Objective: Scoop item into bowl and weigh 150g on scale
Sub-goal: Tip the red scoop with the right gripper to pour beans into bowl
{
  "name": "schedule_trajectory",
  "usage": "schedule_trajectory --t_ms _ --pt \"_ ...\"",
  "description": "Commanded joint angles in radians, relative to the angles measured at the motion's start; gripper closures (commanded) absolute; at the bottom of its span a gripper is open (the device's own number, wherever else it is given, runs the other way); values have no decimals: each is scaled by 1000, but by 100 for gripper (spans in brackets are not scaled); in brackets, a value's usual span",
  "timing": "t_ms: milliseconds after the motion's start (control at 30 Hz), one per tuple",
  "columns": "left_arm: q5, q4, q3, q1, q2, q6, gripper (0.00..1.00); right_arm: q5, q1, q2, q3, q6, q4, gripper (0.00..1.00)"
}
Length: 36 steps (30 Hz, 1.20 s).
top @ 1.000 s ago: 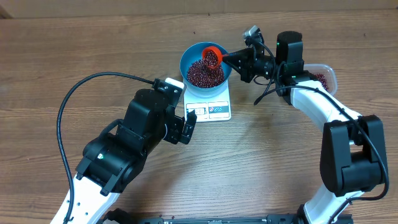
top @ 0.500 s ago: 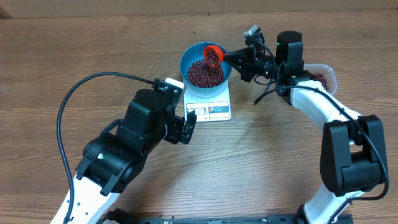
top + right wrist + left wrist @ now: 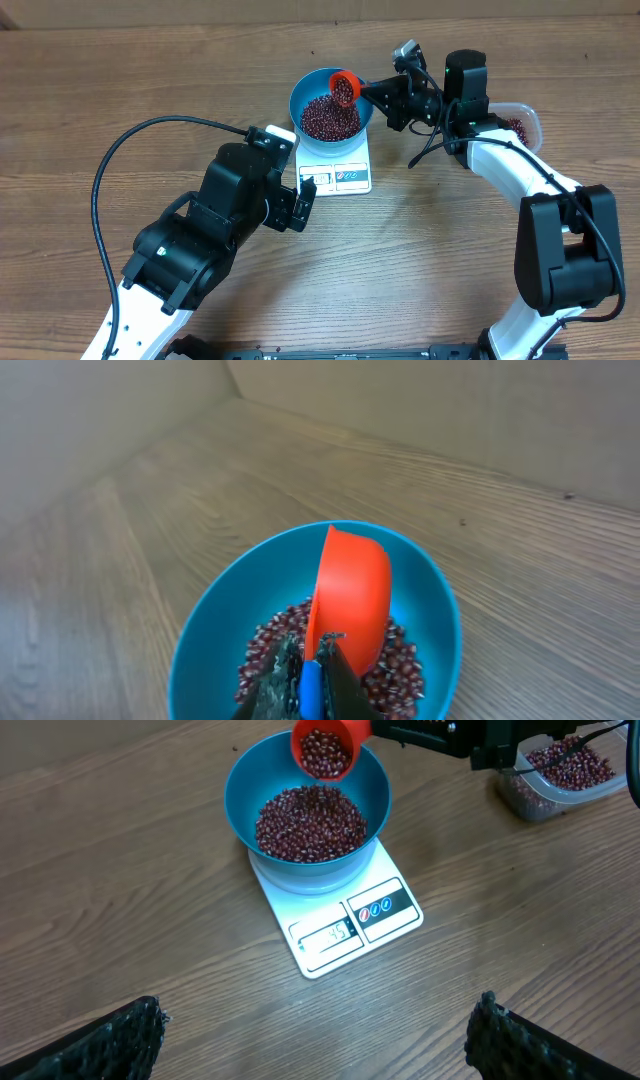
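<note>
Here, glossy dark red-brown beans (image 3: 310,820) heap in the blue bowl (image 3: 240,800), which sits on the white scale (image 3: 345,925). My right hand (image 3: 305,685) is clamped on the red-orange scoop (image 3: 325,748), which is tilted over the bowl's far rim with beans inside. My left hand (image 3: 303,198) gapes wide and empty by the scale's near corner. Open worktop (image 3: 120,920) lies to its left.

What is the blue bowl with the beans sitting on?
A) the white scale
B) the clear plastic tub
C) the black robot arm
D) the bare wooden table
A: the bowl rests on top of the scale, and the scale's little display and buttons stick out from under it.
</note>
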State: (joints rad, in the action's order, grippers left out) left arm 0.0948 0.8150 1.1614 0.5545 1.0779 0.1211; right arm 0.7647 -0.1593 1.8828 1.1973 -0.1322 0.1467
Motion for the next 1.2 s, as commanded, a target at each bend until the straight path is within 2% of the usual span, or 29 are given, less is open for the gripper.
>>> schedule_trajectory --t_ms 0,167,300,600,767,900,1167 --pt "13 -3 13 -5 2 2 1 -16 0 4 0 -14 10 96" --pt "13 -3 13 -5 2 2 0 9 -11 4 0 -106 5 96" --pt "13 -3 13 -5 2 2 1 42 -14 4 0 -105 4 96" --pt "13 -3 13 -5 2 2 1 -20 -25 5 0 -131 -39 96" --pt "13 -3 13 -5 2 2 0 23 -25 5 0 -122 -49 96" --pt "13 -3 12 -5 2 2 0 21 -25 5 0 -56 -61 96" --pt "13 -3 12 -5 3 2 0 41 -31 5 0 -48 -60 96"
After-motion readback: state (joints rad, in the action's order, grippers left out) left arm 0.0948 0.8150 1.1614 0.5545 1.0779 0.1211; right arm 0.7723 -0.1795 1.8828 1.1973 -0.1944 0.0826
